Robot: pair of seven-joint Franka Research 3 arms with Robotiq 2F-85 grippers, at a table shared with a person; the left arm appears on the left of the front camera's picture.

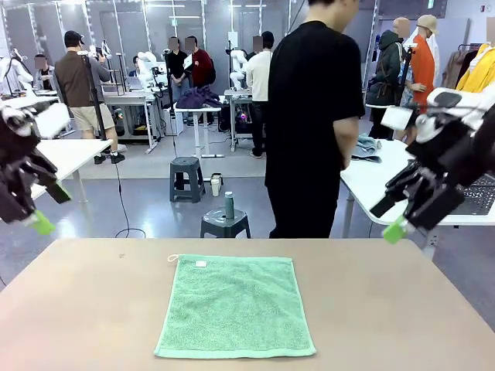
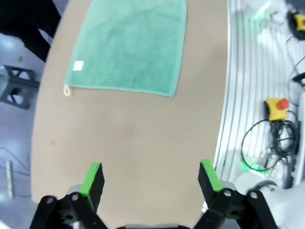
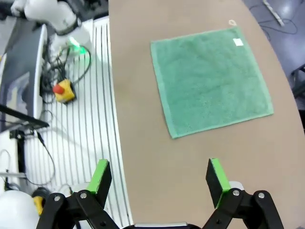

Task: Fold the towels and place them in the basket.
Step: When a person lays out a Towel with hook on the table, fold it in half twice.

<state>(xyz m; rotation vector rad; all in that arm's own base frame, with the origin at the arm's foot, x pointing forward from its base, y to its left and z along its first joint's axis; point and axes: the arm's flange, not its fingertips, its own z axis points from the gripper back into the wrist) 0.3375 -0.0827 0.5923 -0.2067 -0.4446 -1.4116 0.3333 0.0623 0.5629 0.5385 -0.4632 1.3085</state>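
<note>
- Mint green towel lies spread flat and unfolded in the middle of the brown table, with its white tag and loop at the far left corner.
- Left gripper hangs in the air well to the towel's left, fingers spread wide, holding nothing.
- Right gripper hangs well to its right, likewise spread and empty.
- Dark mesh on the white side table, possibly the basket, is mostly hidden behind the right arm.
</note>
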